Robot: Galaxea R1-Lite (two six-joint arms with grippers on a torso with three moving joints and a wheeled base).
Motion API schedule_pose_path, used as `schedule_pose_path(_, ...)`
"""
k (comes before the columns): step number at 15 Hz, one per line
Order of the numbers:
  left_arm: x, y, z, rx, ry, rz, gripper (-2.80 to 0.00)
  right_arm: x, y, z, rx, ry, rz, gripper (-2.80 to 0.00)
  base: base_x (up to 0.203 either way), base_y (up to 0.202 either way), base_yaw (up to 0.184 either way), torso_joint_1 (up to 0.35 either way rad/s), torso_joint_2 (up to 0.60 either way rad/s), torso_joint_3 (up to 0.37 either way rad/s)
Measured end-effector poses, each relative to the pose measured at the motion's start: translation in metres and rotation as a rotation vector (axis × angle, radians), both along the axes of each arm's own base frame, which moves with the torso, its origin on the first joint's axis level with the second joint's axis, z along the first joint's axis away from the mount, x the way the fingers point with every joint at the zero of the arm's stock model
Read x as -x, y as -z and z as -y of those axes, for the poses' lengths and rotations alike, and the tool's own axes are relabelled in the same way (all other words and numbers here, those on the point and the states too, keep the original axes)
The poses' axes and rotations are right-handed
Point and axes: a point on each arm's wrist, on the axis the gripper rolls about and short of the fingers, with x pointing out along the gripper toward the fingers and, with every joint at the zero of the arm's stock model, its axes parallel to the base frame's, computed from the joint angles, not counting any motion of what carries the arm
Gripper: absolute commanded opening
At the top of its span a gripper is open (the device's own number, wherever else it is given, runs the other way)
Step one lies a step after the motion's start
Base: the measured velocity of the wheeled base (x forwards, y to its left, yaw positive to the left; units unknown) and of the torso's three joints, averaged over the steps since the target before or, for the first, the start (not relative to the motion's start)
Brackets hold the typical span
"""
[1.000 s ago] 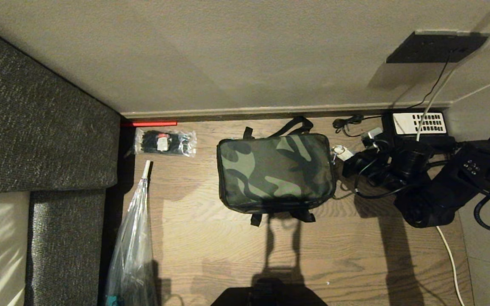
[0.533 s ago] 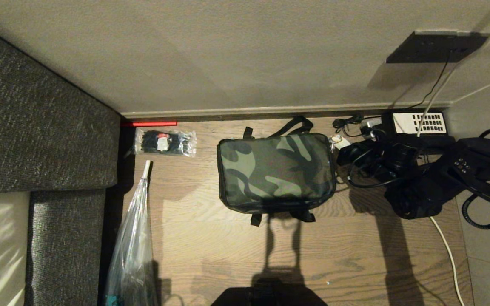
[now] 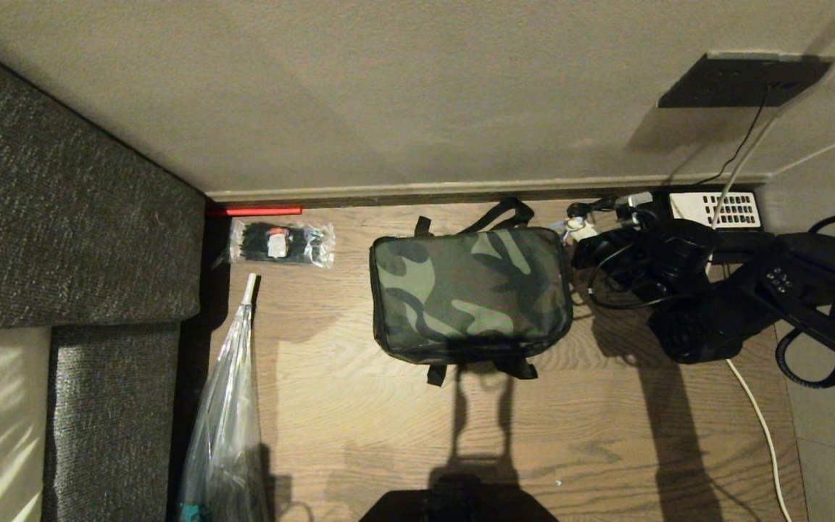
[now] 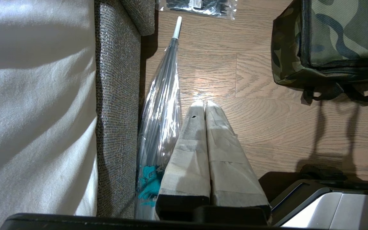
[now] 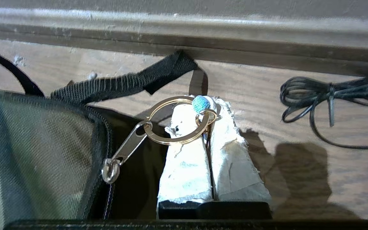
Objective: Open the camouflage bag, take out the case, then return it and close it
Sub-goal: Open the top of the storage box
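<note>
Wood-plank floor (image 3: 359, 428) bounded by a beige wall and skirting along the upper part of the head view and a grey woven sofa (image 3: 62, 217) down the left side. Open floor lies below the boxy green, brown and black camouflage bag (image 3: 470, 293), which sits at centre, closed, its black strap handles at its upper and lower edges. To its left: a small clear packet of black items (image 3: 281, 243) near the skirting and a folded clear-plastic umbrella (image 3: 225, 420) beside the sofa. At upper right a coiled black cable (image 5: 324, 95) and a black telephone with a white key panel (image 3: 715, 210) crowd the corner.

Compared with the frame one second earlier, the right arm has moved up and left, from the bag's right edge toward its upper right corner; the bag is unmoved.

The right gripper (image 5: 203, 110), fingers wrapped in white tape, is clamped on a gold key ring with a teal bead (image 5: 180, 119); the ring links to the silver zipper pull (image 5: 120, 153) at the bag's corner, just beside the fingers. The left gripper (image 4: 203, 107) hangs with fingers pressed together over bare floor at lower left, well apart from the bag. The case is not visible.
</note>
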Motion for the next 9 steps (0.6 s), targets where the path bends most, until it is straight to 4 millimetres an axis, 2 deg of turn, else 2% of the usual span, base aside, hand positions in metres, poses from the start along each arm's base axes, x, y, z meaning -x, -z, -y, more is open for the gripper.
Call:
schedule_pose_path(6,0.0000,0.0000,0.0000,0.000,0.000,0.000,-2.80,-0.0032,-0.0010,-0.0037,0.000,0.029,0.017,-2.80,0.000,0.000,0.000,0.000,0.00,0.000)
schedule_pose_path(7,0.0000,0.0000,0.0000,0.000,0.000,0.000,-2.80,-0.0031,0.0006,-0.0045,-0.002,0.045,0.012,0.00,0.000,0.000,0.000,0.000,0.00,0.000)
schedule_pose_path(9,0.0000,0.0000,0.0000,0.000,0.000,0.000,-2.80,-0.0015,0.0062,-0.0053,0.002,0.048,-0.006,0.00,0.000,0.000,0.000,0.000,0.00,0.000)
